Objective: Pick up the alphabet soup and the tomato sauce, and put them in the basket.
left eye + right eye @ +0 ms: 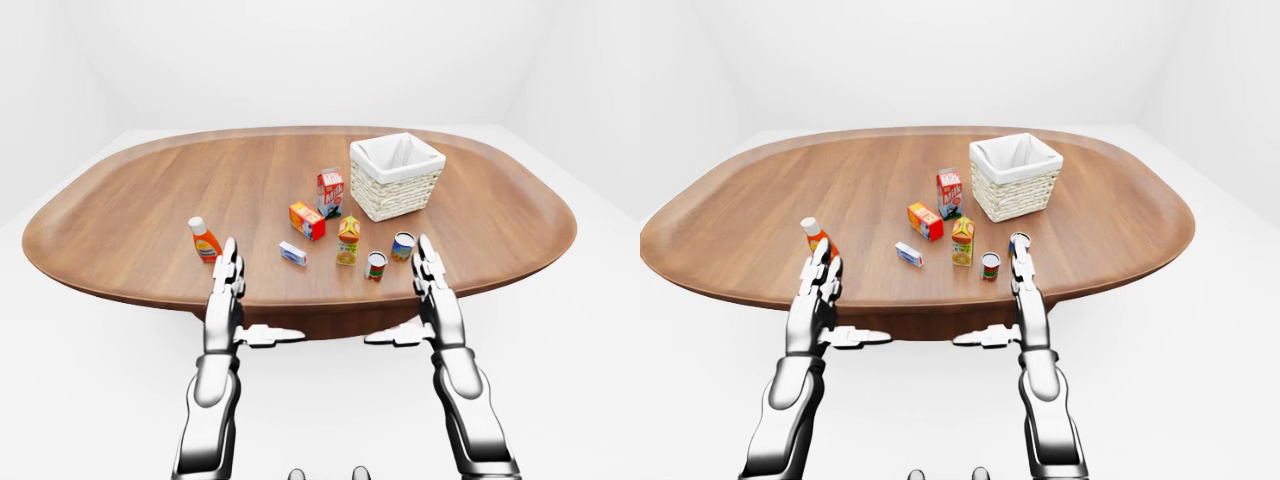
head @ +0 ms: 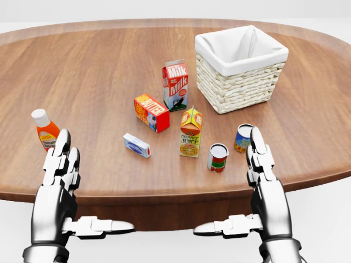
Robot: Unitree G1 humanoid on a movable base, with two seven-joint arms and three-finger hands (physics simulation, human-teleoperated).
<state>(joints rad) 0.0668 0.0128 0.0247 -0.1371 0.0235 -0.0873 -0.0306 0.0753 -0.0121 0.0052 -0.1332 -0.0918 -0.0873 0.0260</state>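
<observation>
My left hand (image 2: 57, 181) and right hand (image 2: 263, 175) hover at the bench's (image 2: 98, 82) near edge, fingers straight and apart, thumbs pointing inward, holding nothing. Just past my left fingertips stands the bottle (image 2: 45, 130). My right fingertips overlap the blue can (image 2: 243, 137) in the head view; I cannot tell if they touch it. Left of it stands the red can (image 2: 218, 157), then the juice (image 2: 190, 132) and a small box (image 2: 136, 145). Farther off are the orange box (image 2: 152, 112) and milk (image 2: 175, 85). The basket (image 2: 239, 68) sits beyond, at right.
</observation>
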